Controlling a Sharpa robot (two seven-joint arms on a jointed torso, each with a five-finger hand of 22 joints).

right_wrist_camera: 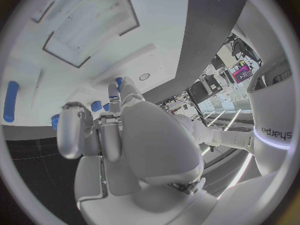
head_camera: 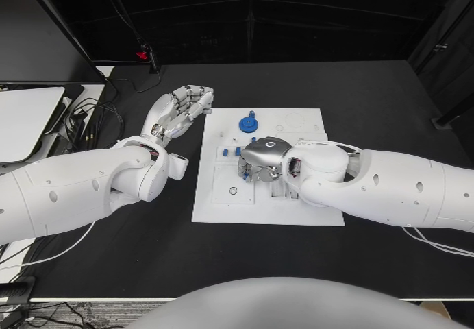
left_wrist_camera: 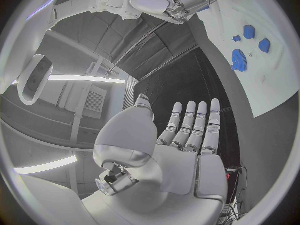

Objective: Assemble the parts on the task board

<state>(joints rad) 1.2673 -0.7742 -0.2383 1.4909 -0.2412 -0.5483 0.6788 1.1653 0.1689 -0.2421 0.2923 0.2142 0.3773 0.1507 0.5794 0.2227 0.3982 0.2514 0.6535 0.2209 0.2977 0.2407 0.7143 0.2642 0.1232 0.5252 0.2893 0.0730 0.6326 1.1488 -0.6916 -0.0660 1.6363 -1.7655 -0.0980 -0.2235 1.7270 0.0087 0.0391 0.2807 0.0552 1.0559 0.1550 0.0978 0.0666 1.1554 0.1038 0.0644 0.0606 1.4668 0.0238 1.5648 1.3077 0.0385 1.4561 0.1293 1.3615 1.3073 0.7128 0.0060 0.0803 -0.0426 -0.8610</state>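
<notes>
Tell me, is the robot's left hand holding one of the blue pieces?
No. The left hand hovers beside the task board with its fingers stretched out and nothing in them.

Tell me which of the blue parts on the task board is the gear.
The gear is the round toothed blue part lying alone at the board's far end, beyond the right hand. The other blue parts are small pieces clustered beside that hand.

White task board [head_camera: 306, 212] lies flat mid-table. A blue gear [head_camera: 248, 124] sits near its far edge. Few small blue parts [head_camera: 229, 151] just below that.
</notes>
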